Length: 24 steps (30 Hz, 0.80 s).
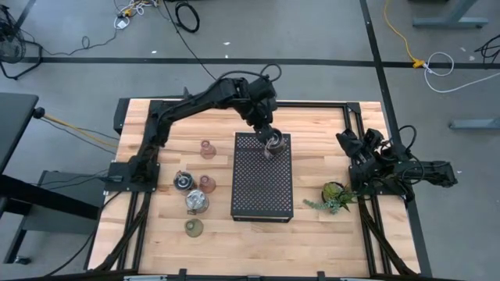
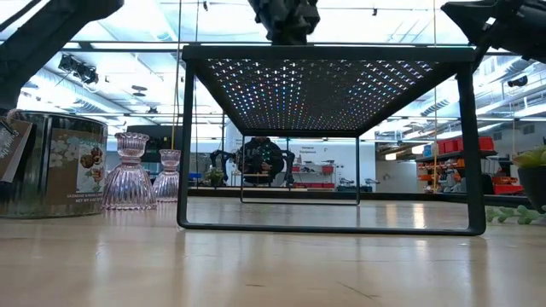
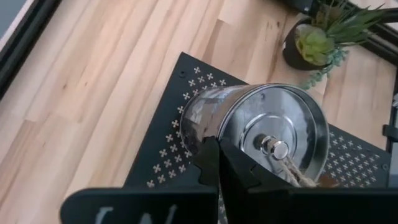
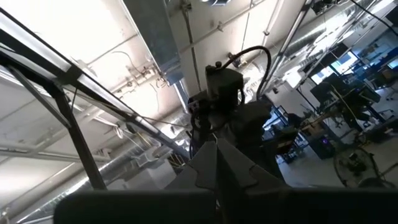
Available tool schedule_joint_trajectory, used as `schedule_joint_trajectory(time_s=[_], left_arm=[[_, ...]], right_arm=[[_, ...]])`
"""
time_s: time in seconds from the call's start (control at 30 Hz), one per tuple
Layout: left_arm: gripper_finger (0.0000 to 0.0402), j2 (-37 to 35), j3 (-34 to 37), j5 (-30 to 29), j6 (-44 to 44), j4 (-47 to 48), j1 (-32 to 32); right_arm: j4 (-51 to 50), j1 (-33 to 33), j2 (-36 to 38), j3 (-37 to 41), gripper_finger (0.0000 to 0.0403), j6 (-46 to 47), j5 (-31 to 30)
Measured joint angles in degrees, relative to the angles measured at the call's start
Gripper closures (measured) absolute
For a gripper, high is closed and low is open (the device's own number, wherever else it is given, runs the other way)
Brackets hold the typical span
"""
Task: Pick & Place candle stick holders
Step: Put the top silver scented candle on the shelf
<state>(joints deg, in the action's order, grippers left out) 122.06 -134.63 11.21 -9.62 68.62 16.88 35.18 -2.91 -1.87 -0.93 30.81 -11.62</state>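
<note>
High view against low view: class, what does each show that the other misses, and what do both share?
Only the high view shows the silvery candle holder in the left hand over the black perforated rack, the olive-green holder and the right hand parked by the potted plant. Only the low view shows the open space under the rack, and the room beyond. Both share the rack, the wooden table and two pink holders left of it.
</note>
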Motion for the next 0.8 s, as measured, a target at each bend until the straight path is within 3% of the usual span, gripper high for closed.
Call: schedule_joint_trajectory(time_s=[0.27,0.6,0.8], left_arm=[[0.04,0.8,0.0,2.1,1.9,-1.1,-0.2],[0.0334,0.7,0.0,2.1,3.1,-1.6,-0.2],[0.0314,0.7,0.0,2.1,3.0,-2.7,0.0]], right_arm=[[-0.2,0.0,0.0,0.0,0.0396,-0.3,0.0],[-0.3,0.0,0.0,0.0,0.0396,-1.4,0.0],[-0.3,0.0,0.0,0.0,0.0396,-1.5,0.0]])
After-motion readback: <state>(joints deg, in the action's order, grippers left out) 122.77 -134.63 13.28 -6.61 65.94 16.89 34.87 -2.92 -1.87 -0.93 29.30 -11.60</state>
